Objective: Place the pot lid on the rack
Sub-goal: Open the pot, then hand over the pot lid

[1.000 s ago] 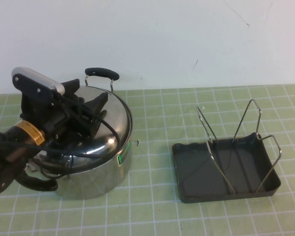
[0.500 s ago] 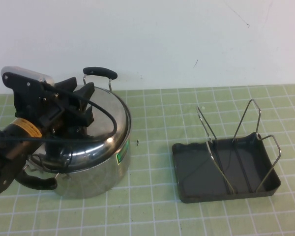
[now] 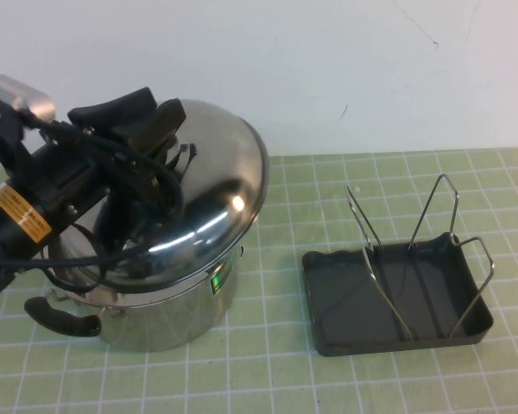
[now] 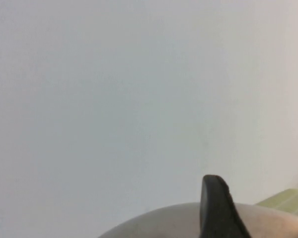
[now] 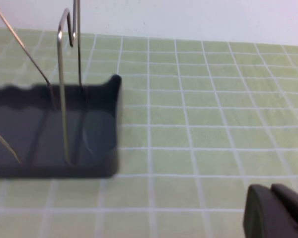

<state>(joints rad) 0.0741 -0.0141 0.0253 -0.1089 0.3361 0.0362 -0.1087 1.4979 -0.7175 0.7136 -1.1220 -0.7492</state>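
- The left end effector (image 3: 147, 129), at 9 o'clock on the table (image 3: 276, 379), is clamped on the knob of the pot lid (image 3: 209, 194), which hangs tilted above the pot (image 3: 168, 306).
- The rack (image 3: 397, 285) lies toward 3 o'clock of the lid, its wire loops running front to back.
- The right end effector (image 5: 278, 213) sits near the rack, looking closed and empty; the left arm carries.
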